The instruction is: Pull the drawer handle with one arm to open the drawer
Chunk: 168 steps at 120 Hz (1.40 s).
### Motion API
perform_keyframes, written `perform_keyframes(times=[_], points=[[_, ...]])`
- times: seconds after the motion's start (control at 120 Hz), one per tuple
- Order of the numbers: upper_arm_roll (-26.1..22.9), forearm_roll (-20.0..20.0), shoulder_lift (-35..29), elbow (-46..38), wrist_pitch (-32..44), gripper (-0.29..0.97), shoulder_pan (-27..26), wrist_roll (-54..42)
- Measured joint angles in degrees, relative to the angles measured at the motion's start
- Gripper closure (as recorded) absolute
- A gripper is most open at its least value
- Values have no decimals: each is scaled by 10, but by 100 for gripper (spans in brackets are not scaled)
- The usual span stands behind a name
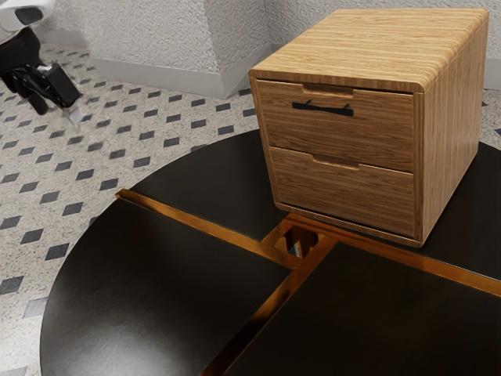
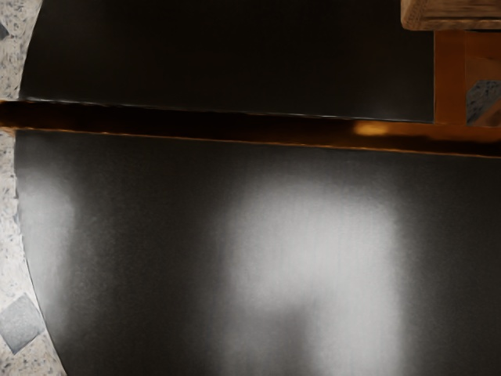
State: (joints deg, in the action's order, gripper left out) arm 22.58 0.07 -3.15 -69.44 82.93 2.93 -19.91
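A wooden cabinet [image 1: 376,117] with two drawers stands on the round black table [image 1: 172,298] at the exterior view's right. The top drawer [image 1: 337,125] carries a thin black handle [image 1: 322,108], while the lower drawer [image 1: 344,192] has only a notch. Both drawer fronts sit flush with the cabinet face. My gripper [image 1: 69,110] hangs at the exterior view's upper left, over the tiled floor, far from the handle and holding nothing. In the wrist view a corner of the cabinet [image 2: 450,14] shows beyond the black table [image 2: 235,258].
Copper-coloured strips [image 1: 203,227] split the tabletop into sections and meet at a small square opening [image 1: 297,243] in front of the cabinet. A copper strip [image 2: 235,125] also crosses the wrist view. Patterned tile floor [image 1: 70,180] and a white wall [image 1: 172,39] lie behind.
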Motion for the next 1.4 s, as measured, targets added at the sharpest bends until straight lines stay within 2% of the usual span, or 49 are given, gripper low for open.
perform_keyframes(times=[0.05, 0.083, 0.2, 0.258, 0.35, 0.408, 0.475, 0.625, 0.675, 0.767, 0.883, 1.1, 1.225, 1.4], points=[[-17, -4, -7, 15, 1, 2, 34, -8], [-29, -7, -9, 19, 1, 2, 39, -14], [-35, -30, -7, 19, -16, 2, -19, -31], [-41, -44, -2, 18, -11, 2, -22, -59], [-107, -49, 20, 16, 1, 2, 25, -145], [-134, -46, 46, 11, 12, 2, 30, -196], [-154, -42, 37, -54, 51, 2, 18, -247], [-218, 0, -104, -285, 185, 2, -11, -344], [-246, 18, -117, -318, 229, 2, -8, -371], [-279, 46, -69, -300, 298, 2, -9, -416], [-308, 83, -46, -288, 376, 2, -10, -464], [-373, 103, 9, -187, 451, 2, -18, -530], [-367, 113, 81, -135, 470, 2, -50, -558], [-332, 118, 106, -117, 483, 2, 6, -589]])
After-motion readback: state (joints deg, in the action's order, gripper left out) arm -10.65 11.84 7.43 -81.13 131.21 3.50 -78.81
